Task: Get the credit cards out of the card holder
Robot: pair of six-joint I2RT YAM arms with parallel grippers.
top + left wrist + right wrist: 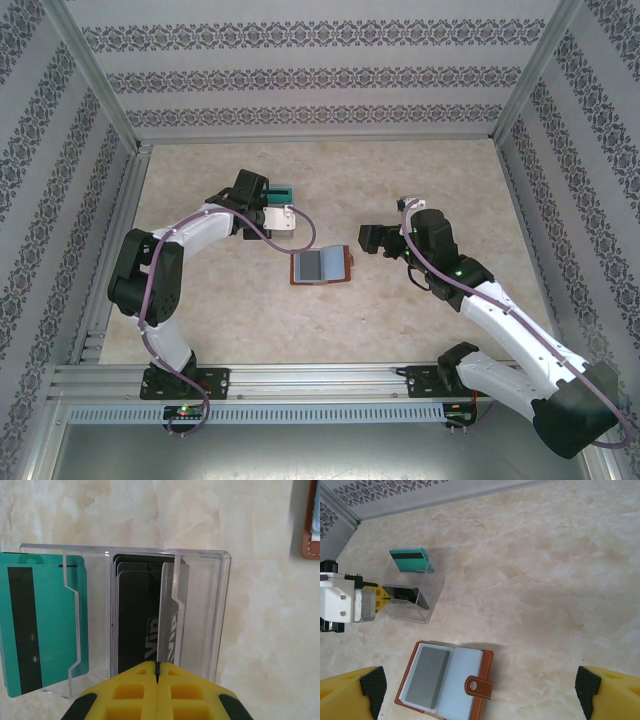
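**Cards stack up in the box, one left in the holder**

My left tool (157, 672) is clenched shut at the lower edge of a grey card (175, 615) standing in the clear box (220, 610). I cannot tell whether it pinches that card. A stack of black cards (132, 620) and several teal cards (40, 625) fill the other slots.

The card holder (445, 682) lies open and flat on the bench (430, 180) between my arms. My right tool (368, 241) hovers to the right of it, released wide and grasping nothing.

One grey card (427, 677) shows in the holder's left pocket, and the right pocket looks bare. By my reckoning most of the job is done, and that last card has yet to come out.
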